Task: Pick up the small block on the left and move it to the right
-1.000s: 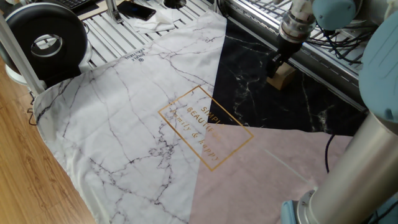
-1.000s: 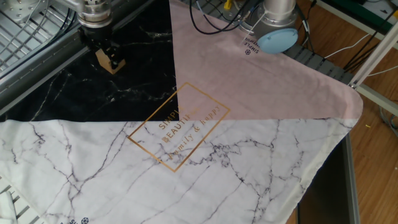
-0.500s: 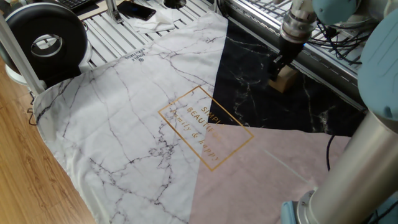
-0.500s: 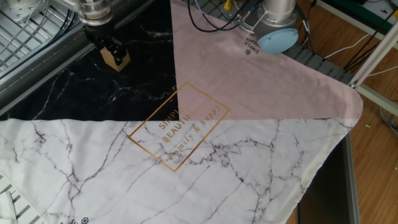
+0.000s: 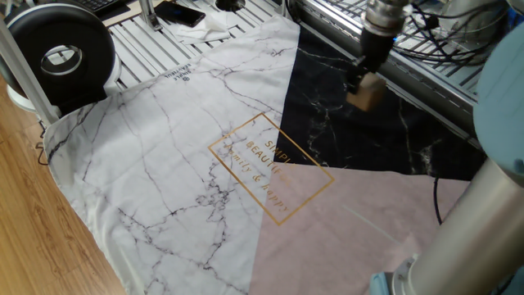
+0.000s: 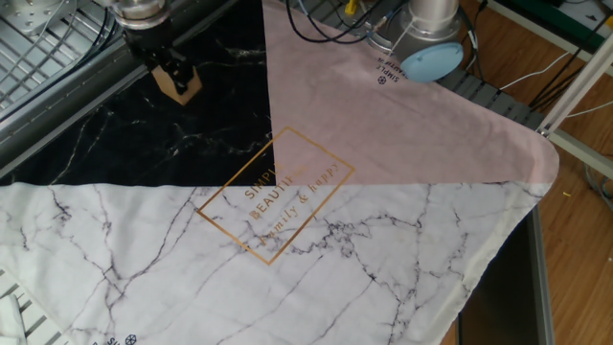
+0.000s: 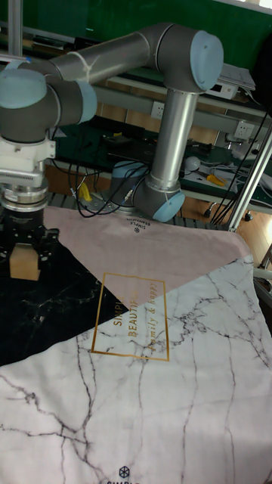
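The table is covered by a large cloth (image 6: 402, 240) with three printed fields: white marble, black marble and plain pink, and a gold frame with letters (image 6: 274, 195) sits where they meet. Over the black field hangs the big grey and light blue arm (image 7: 113, 57), which bends down from its base at the far side of the cloth.

At the end of the arm, the gripper (image 7: 24, 255) points straight down, and its two dark fingers are closed on the small block (image 7: 23, 262). The block sits between the fingers, at the left part of the scene in the tall view. In one fixed view the block (image 5: 365, 92) appears to be a little above the black cloth, but I cannot say this for sure.

The block looks like a plain cube of light wood, so I judge it is light, stiff and not fragile. Its faces are flat and smooth, so it may be a bit slippery. The best hold is on two opposite flat faces, near the middle, as the fingers seem to have it now.
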Controlling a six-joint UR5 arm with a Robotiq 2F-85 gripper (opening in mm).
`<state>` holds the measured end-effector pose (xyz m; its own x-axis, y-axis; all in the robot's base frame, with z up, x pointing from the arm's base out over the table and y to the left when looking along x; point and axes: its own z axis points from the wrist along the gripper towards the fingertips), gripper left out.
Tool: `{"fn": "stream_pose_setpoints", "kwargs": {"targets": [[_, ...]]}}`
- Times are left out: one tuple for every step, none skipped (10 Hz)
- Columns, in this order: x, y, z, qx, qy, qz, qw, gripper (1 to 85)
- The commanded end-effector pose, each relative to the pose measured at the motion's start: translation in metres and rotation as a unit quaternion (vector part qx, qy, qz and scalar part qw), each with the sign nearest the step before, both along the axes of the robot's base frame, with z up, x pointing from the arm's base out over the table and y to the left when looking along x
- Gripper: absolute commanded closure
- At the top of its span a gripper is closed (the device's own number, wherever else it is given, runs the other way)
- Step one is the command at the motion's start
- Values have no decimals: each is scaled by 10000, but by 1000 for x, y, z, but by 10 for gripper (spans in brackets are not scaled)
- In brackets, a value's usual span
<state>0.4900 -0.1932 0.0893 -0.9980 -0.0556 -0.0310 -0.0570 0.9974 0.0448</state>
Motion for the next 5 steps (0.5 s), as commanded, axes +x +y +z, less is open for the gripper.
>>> {"fn": "stream_pose_setpoints", "kwargs": {"targets": [[24,80,29,247,-188,-169,9994,847],[27,103,35,253,-229,-264,9991,847],[28,124,40,281,-277,-336,9987,847],[29,151,43,290,-283,-475,9980,847],[29,170,39,268,-349,-554,9975,847]]}}
